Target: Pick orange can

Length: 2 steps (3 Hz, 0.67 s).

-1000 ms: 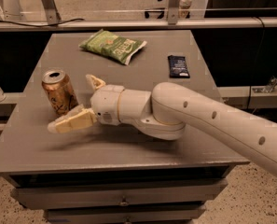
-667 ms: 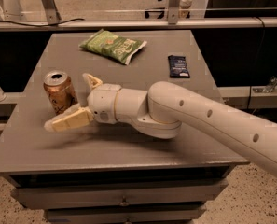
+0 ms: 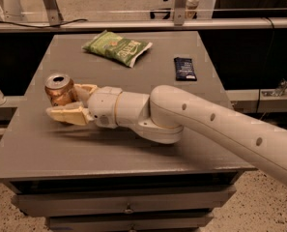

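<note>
The orange can (image 3: 59, 87) stands upright at the left side of the grey table (image 3: 133, 153), its silver top open to view. My gripper (image 3: 64, 99) reaches in from the right and is closing around the can. One cream finger (image 3: 68, 115) is at its near side, and the other finger (image 3: 85, 89) is at its far right side. The near finger hides the can's base. The can still looks to rest on the table.
A green chip bag (image 3: 117, 47) lies at the back middle of the table. A small dark packet (image 3: 184, 68) lies at the back right. My thick white arm (image 3: 215, 124) crosses the table's right half. Metal rails run behind the table.
My gripper has moved left so its fingers are around the can. The fingers, spread wide before, have drawn in towards it. The can has not moved.
</note>
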Available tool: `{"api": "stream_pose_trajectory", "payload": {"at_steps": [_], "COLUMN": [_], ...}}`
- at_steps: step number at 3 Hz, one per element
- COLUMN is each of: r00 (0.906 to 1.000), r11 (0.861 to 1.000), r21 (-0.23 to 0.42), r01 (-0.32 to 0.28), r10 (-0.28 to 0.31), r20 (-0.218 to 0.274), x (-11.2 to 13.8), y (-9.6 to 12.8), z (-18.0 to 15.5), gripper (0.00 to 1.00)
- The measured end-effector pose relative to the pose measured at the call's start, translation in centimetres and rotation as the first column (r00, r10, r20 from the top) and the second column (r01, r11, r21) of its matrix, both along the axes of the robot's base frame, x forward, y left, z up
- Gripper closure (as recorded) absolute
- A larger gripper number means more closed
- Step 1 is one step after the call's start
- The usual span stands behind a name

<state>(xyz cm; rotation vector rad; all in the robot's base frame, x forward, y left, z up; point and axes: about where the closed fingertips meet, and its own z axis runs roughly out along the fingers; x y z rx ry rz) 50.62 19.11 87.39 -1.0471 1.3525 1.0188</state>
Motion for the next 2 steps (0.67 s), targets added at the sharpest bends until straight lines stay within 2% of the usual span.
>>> {"api": "stream_pose_trajectory", "payload": {"at_steps": [1, 2], "r00": [1.0, 0.9995], "r11": [1.0, 1.0], "r21": [0.0, -0.002], "r01": [0.003, 0.023], "r10": [-0.003, -0.023], "r20": [0.005, 0.02], "x": [0.2, 1.2], "y": [0.0, -0.2], "z": [0.4, 2.6], "gripper": [0.64, 0.88]}}
